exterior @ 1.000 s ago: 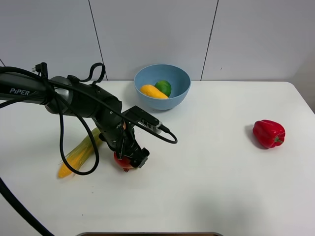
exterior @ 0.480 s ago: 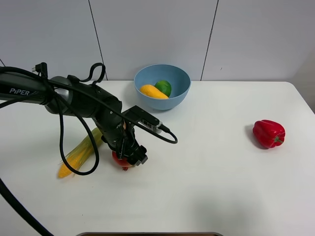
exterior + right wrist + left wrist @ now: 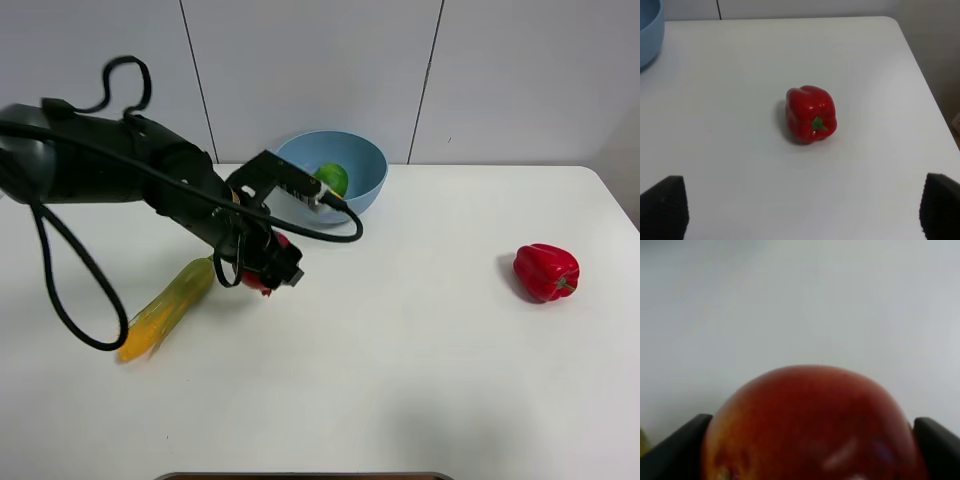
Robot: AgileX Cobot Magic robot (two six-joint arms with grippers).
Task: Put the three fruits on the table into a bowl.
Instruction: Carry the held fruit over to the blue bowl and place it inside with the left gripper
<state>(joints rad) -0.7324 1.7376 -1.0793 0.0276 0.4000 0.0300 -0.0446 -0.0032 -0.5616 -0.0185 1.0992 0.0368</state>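
Note:
My left gripper is shut on the round red fruit and holds it above the white table, between the corn and the bowl. In the left wrist view the red fruit fills the space between the dark fingers. The light blue bowl stands at the back of the table with the green lime inside it. The arm's wrist covers the bowl's left part, so the mango is hidden. My right gripper is open with nothing in it and faces the red pepper.
A green-husked corn cob lies on the table left of the left gripper. A red bell pepper sits at the right side, also seen in the right wrist view. The bowl's rim shows at that view's edge.
The left gripper closed on the red fruit on the table, then lifted it and carried it back toward the bowl. The right side has not changed.

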